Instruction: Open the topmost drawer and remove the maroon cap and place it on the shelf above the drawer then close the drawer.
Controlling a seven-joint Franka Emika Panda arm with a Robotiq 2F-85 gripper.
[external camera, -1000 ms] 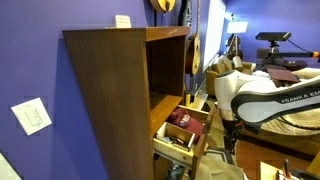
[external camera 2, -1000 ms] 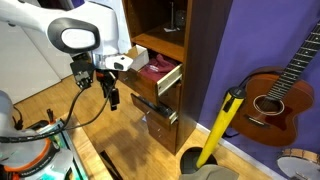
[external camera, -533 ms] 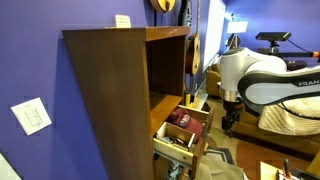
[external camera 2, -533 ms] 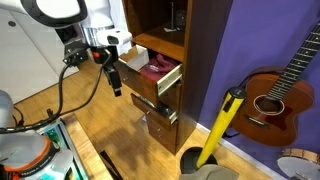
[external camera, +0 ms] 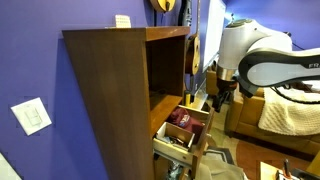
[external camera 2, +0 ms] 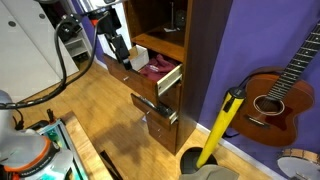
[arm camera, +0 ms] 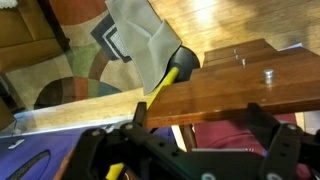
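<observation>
The topmost drawer [external camera 2: 172, 80] [external camera: 160, 130] stands pulled out of the tall brown cabinet. The maroon cap [external camera 2: 158, 68] [external camera: 183, 121] lies inside it. Above the drawer is the shelf [external camera 2: 160, 42] [external camera: 163, 102], a dark board in the open compartment. My gripper [external camera 2: 118, 47] [external camera: 220, 92] hangs open in front of the cabinet, above the drawer's outer end and apart from it, with nothing between its fingers. In the wrist view the gripper [arm camera: 200, 128] looks down over the drawer's wood front [arm camera: 235, 85], and the cap [arm camera: 225, 137] shows dark red between the fingers.
A lower drawer [external camera 2: 150, 104] is also partly open. A thick yellow post on a round black base stands by the cabinet's side, and a guitar [external camera 2: 280, 95] hangs on the purple wall. A couch [external camera: 285, 115] is behind the arm, and a patterned rug [arm camera: 70, 95] covers the floor.
The arm has risen and swung toward the cabinet, bringing the gripper from below the drawer's level to above its outer end. The jaws stayed open. Drawer and cap have not moved.
</observation>
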